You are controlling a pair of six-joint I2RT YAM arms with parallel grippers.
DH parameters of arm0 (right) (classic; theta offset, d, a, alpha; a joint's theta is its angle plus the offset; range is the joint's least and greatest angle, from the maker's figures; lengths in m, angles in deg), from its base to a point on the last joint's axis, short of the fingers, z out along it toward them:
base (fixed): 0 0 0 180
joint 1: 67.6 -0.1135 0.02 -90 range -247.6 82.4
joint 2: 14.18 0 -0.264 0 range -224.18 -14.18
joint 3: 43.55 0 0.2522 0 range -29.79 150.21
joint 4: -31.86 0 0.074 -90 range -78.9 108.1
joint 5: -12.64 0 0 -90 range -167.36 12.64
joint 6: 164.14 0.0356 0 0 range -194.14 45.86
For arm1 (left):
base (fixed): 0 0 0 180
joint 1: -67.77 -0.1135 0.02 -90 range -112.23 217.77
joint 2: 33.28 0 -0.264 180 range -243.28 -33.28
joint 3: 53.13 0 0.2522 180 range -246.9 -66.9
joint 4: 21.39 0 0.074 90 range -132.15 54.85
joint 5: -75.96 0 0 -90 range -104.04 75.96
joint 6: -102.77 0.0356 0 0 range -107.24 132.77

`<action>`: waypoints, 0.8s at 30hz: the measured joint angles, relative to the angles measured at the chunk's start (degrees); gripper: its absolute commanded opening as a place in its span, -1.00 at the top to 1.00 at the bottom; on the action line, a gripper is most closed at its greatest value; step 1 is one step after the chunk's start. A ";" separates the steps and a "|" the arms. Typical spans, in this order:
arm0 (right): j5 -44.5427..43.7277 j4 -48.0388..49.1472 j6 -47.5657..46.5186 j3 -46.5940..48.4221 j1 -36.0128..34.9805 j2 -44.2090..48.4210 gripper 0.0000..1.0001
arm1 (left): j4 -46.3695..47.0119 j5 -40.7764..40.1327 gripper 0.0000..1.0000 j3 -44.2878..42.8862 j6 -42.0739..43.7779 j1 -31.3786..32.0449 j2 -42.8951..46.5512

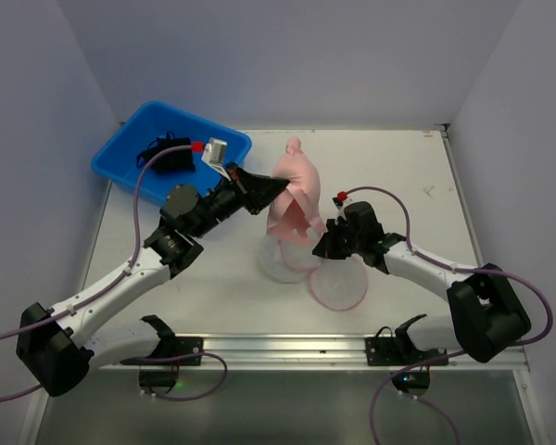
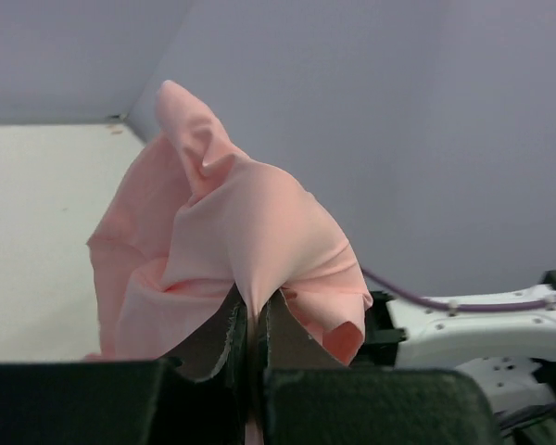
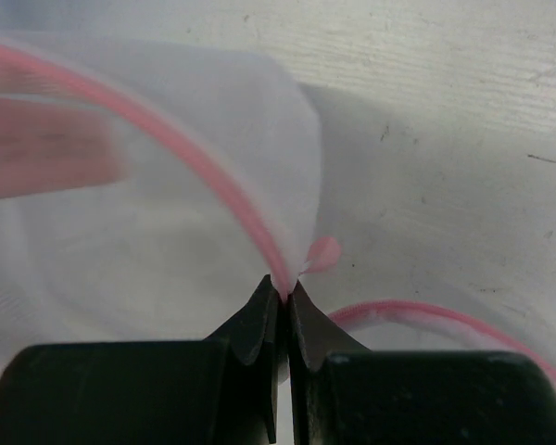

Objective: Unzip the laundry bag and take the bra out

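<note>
The pale pink bra (image 1: 295, 195) hangs lifted above the table, pinched in my left gripper (image 1: 276, 188), which is shut on a fold of its fabric (image 2: 250, 278). The laundry bag (image 1: 315, 269), white mesh with pink rims, lies open in two dome halves just below the bra. My right gripper (image 1: 322, 243) is shut on the bag's pink rim (image 3: 283, 287) next to a small pink tab (image 3: 322, 253). The bra's lower edge still hangs near the left half of the bag.
A blue tub (image 1: 171, 148) with a dark object inside stands at the back left, behind my left arm. The table edge and metal rail (image 1: 278, 348) run along the front. White walls close in on both sides.
</note>
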 measured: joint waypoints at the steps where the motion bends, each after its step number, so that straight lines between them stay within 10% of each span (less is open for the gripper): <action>1: -0.37 -0.59 0.00 0.11 -0.26 -0.39 1.00 | 3.67 0.92 1.00 0.11 -1.99 0.00 -0.50; 7: -1.20 -1.92 0.00 0.52 -1.33 -0.83 1.00 | 14.95 4.15 1.00 0.28 -9.62 -1.49 -6.05; 24: -2.29 -3.61 -0.17 0.61 -1.36 0.39 1.00 | -20.61 -28.20 1.00 -21.53 18.73 -19.10 -5.92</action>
